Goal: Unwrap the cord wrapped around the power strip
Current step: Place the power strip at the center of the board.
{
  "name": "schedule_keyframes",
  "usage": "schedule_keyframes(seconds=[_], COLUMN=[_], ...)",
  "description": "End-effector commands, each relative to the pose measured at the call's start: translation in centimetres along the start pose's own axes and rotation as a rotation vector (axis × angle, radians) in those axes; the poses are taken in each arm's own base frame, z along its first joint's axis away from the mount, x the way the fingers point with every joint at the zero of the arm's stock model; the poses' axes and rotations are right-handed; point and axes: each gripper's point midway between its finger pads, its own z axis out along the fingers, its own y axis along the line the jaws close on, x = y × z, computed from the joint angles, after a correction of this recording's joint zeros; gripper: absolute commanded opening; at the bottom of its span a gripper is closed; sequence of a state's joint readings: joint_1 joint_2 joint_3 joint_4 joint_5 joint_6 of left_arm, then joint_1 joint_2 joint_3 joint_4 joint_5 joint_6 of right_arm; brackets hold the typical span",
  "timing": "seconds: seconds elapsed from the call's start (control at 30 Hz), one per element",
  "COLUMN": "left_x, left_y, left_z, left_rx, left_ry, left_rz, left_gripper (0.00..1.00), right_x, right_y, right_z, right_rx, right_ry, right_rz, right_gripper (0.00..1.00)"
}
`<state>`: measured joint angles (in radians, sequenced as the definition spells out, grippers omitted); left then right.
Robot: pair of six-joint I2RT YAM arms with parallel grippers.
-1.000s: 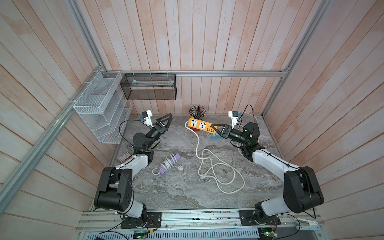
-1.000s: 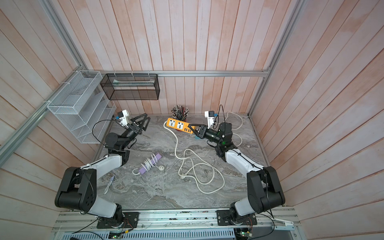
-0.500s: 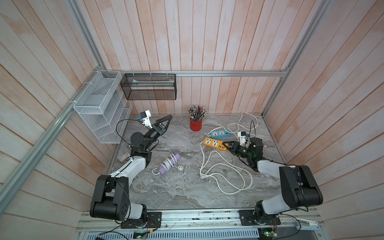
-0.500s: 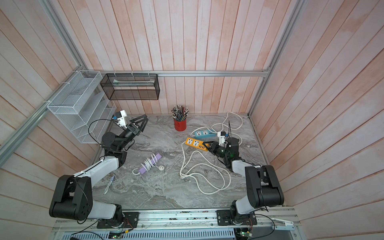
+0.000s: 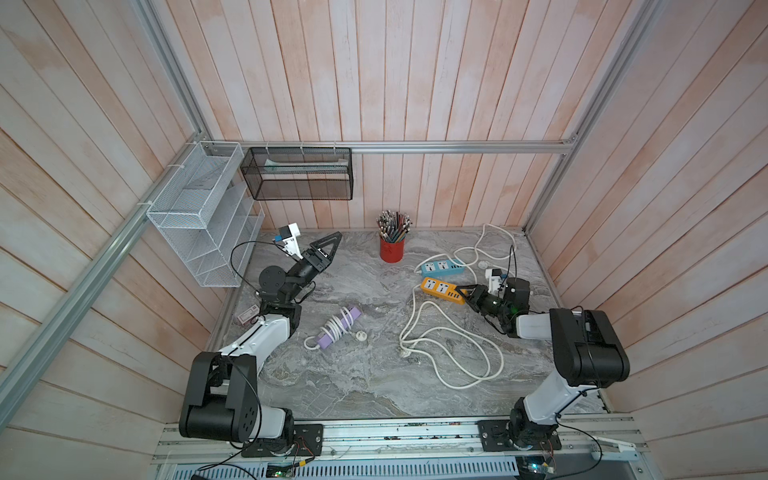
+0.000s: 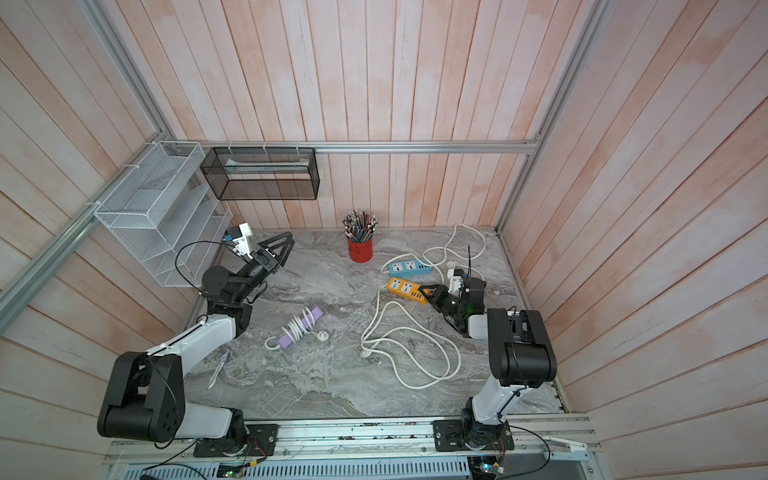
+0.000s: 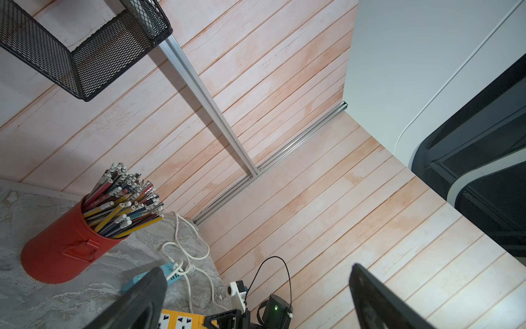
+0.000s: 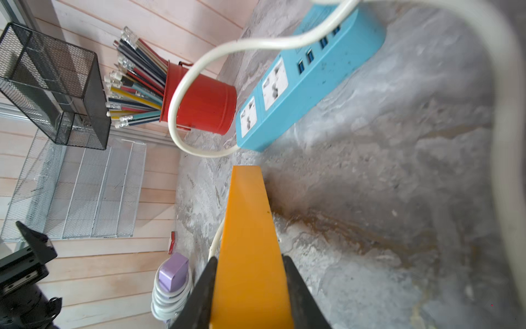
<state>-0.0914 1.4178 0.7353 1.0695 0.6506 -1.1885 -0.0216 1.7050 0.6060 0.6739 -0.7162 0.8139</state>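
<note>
- Right gripper [image 5: 462, 292] clamps the flat, glossy orange power strip [image 5: 439, 288] by its end.
- Its white cord [image 5: 453, 350] sprawls loose over the bench [image 5: 353, 374].
- Left gripper [image 5: 326, 249] gapes wide.

Lab robot cell; aluminium frame [image 5: 415, 146]; plank walls [image 5: 374, 83]; base rail [image 5: 395, 433]

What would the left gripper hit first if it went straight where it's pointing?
Probably the wooden wall near the aluminium frame corner: the left gripper tilts upward, missing the red pencil cup. Depth is unclear.
</note>
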Motion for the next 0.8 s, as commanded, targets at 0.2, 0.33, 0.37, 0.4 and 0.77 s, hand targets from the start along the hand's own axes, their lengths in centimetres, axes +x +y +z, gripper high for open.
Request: schedule_keyframes(seconds=[0.2, 0.33, 0.37, 0.4, 0.77], left_x=[0.0, 0.1, 0.1, 0.1, -0.4], left_y=[-0.4, -0.5, -0.5, -0.5, -0.9], left_z=[-0.3, -0.3, -0.4, -0.3, -0.5], left_rx=[0.018, 0.021, 0.02, 0.02, -0.065], left_ry=[0.002, 0.004, 0.004, 0.006, 0.021], left_rz=[0.022, 0.025, 0.025, 0.027, 0.152], left_gripper=[1.0, 1.0, 1.0, 1.0, 1.0], right_x=[-4.8, -6.0, -6.1, -6.4, -3.9], right_y=[-3.9, -4.6, -4.6, -4.5, 6.8], right_z=[-0.5, -0.8, -1.0, -1.2, -4.2], right_rx=[0.286, 0.356, 0.371, 0.38, 0.354], right_ry=[-0.145, -0.168, -0.175, -0.186, -0.215], right_rz=[-0.147, -0.184, -0.196, -0.209, -0.599], right_gripper=[0.66, 0.79, 0.8, 0.82, 0.99])
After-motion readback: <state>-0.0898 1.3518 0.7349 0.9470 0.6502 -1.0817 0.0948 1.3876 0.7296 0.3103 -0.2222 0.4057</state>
